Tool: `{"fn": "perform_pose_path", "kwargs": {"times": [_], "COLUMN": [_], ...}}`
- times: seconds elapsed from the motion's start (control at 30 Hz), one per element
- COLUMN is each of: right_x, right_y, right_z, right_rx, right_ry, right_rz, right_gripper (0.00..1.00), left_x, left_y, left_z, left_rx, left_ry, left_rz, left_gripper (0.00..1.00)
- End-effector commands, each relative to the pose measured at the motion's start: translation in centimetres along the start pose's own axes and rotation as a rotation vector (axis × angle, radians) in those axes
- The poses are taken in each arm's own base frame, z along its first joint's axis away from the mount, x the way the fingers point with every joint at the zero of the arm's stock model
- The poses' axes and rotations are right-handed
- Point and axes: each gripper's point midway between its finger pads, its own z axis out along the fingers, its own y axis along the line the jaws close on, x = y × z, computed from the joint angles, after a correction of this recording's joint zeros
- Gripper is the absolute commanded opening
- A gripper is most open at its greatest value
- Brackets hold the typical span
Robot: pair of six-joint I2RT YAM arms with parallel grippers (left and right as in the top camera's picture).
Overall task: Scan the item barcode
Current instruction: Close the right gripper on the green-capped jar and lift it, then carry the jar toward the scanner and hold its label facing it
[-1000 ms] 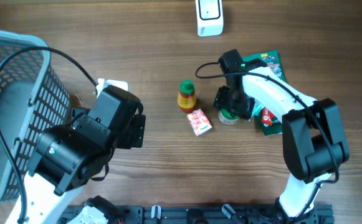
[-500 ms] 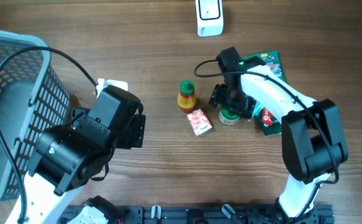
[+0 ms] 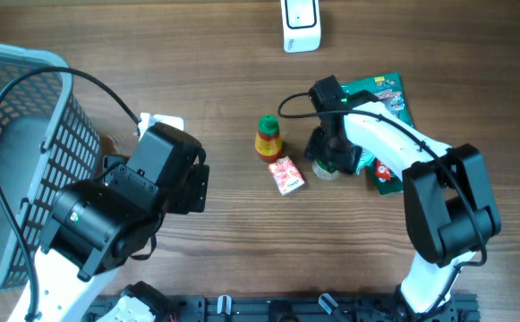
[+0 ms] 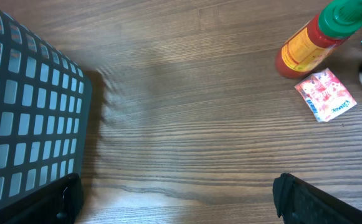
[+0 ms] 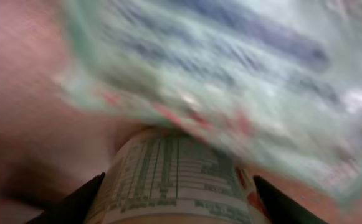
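basket far left, contents can't be made out | jar on table, just beside green pouch, right of sauce bottle | right gripper pointing down over jar, fingers flanking it, grip can't tell | left gripper spread wide, beside basket

The table is brown wood, finely grained, with a low matt sheen. The basket is grey plastic lattice. The sauce bottle is glossy plastic. The red packet and green pouch look like shiny film. The scanner is smooth white plastic. The jar wears a printed, paper-like label.
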Motion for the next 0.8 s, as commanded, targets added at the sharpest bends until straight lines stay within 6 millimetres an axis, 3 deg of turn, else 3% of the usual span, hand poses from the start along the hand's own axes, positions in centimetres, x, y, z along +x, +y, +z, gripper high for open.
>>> {"fn": "perform_pose_path", "kwargs": {"times": [0.0, 0.2, 0.37, 0.47, 0.6, 0.77], "right_x": [0.0, 3.3, 7.5, 9.5, 13.2, 17.4], "right_y": [0.3, -1.6, -0.7, -0.2, 1.3, 1.8], "right_z": [-2.7, -7.6, -11.3, -13.0, -14.1, -13.8], "right_rx": [-0.076, -0.128, -0.29, -0.368, -0.46, -0.398], "right_ry": [0.076, 0.181, 0.304, 0.371, 0.492, 0.554], "right_rz": [-0.078, -0.069, -0.186, -0.173, -0.202, -0.315], "right_gripper": [0.64, 0.64, 0.64, 0.64, 0.64, 0.64], "left_x": [-0.1, -0.1, -0.1, -0.1, -0.1, -0.1], "left_y": [0.4, 0.4, 0.4, 0.4, 0.4, 0.4], "left_z": [-0.1, -0.1, -0.1, -0.1, -0.1, -0.1], "left_rx": [-0.012, -0.012, -0.012, -0.012, -0.012, -0.012], "left_ry": [-0.009, -0.009, -0.009, -0.009, -0.009, -0.009], "left_rz": [-0.004, -0.004, -0.004, -0.004, -0.004, -0.004], "left_gripper": [1.0, 1.0, 1.0, 1.0, 1.0, 1.0]}}
